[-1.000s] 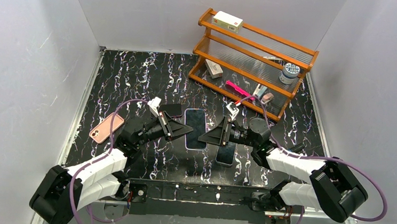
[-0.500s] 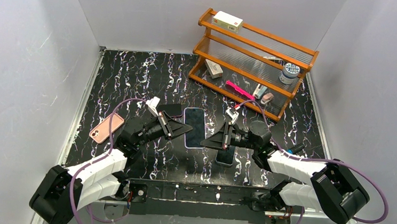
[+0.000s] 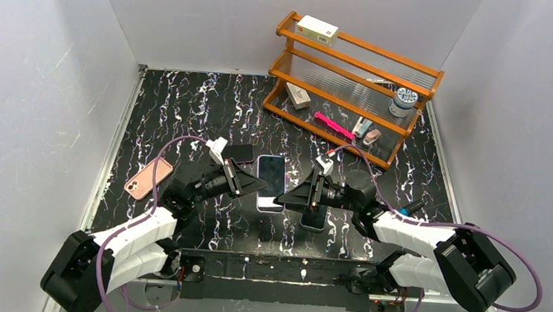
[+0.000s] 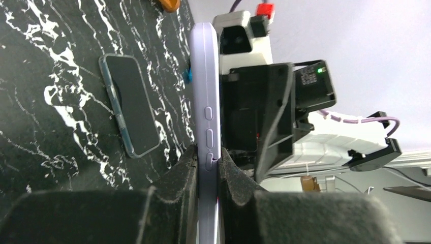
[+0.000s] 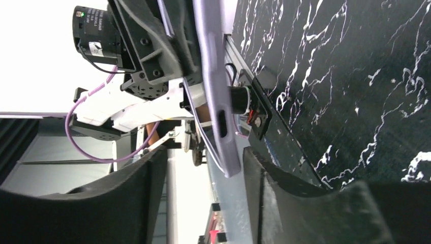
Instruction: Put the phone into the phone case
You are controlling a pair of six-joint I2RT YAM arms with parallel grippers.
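My left gripper [image 3: 256, 186] [image 4: 207, 152] is shut on a lavender phone case [image 3: 270, 182] [image 4: 206, 86] and holds it flat above the table, side buttons toward the left wrist camera. From above its face looks dark inside the lavender rim. A dark phone [image 3: 314, 218] [image 4: 127, 107] lies flat on the black marble table [image 3: 188, 104], partly under my right arm. My right gripper [image 3: 282, 198] [image 5: 203, 155] stands open around the free end of the case [image 5: 216, 86]. The case corner sits near one finger and touches neither pad.
An orange wooden shelf [image 3: 353, 87] at the back right carries a box, a jar and small items. A pink phone [image 3: 148, 178] lies at the left, and a dark flat piece [image 3: 240, 152] lies just behind the left gripper. Grey walls close in three sides.
The case is still in my left gripper and shows about as wide a face from above. My right gripper has slid a little toward the near left along the case.
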